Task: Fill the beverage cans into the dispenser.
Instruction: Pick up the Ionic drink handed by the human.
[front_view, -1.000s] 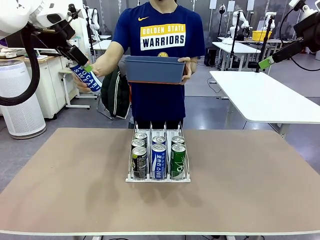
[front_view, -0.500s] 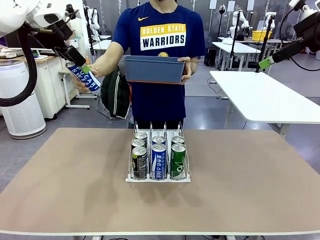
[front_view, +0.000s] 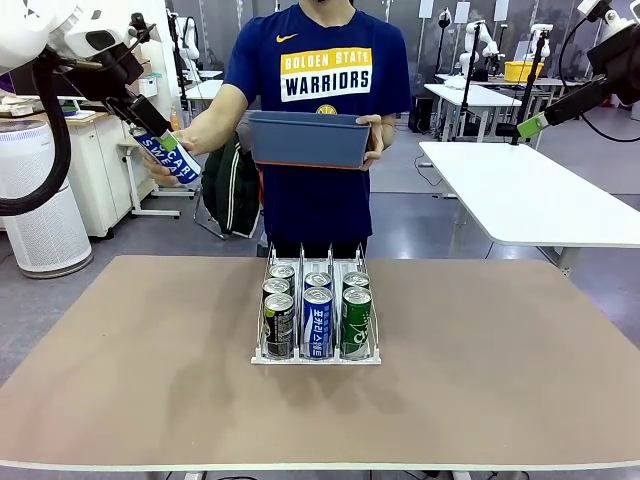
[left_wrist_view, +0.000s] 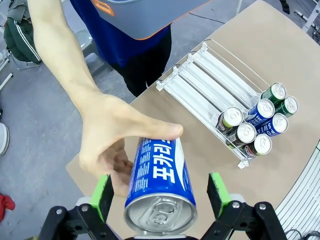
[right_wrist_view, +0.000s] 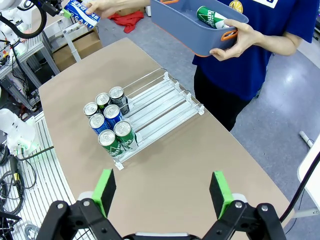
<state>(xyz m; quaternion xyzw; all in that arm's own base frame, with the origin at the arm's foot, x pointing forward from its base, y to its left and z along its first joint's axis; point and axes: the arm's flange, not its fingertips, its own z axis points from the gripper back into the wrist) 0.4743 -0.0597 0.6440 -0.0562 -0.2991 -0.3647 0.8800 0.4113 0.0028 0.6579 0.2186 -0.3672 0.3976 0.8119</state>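
Observation:
A person's hand (front_view: 190, 140) holds a blue-and-white Pocari Sweat can (front_view: 168, 157) up at the far left, above the table's edge. My left gripper (front_view: 160, 135) stands open around it. In the left wrist view the can (left_wrist_view: 160, 175) sits between the green pads (left_wrist_view: 103, 194), with a gap on each side, and the hand (left_wrist_view: 112, 135) still clasps it. The dispenser (front_view: 316, 360), a white wire rack, holds several cans (front_view: 317, 322) at its near end. My right gripper (front_view: 530, 125) hangs open and empty high at the right, seen also in its wrist view (right_wrist_view: 162, 187).
The person's other hand holds a blue-grey bin (front_view: 308, 138) at chest height; a green can (right_wrist_view: 212, 17) lies in it. The far ends of the dispenser's lanes (right_wrist_view: 160, 100) are bare. The brown table (front_view: 480, 380) is free around the rack.
My left gripper, the can and the person's hand have shifted slightly downward together. The right arm and the cans in the rack have not moved.

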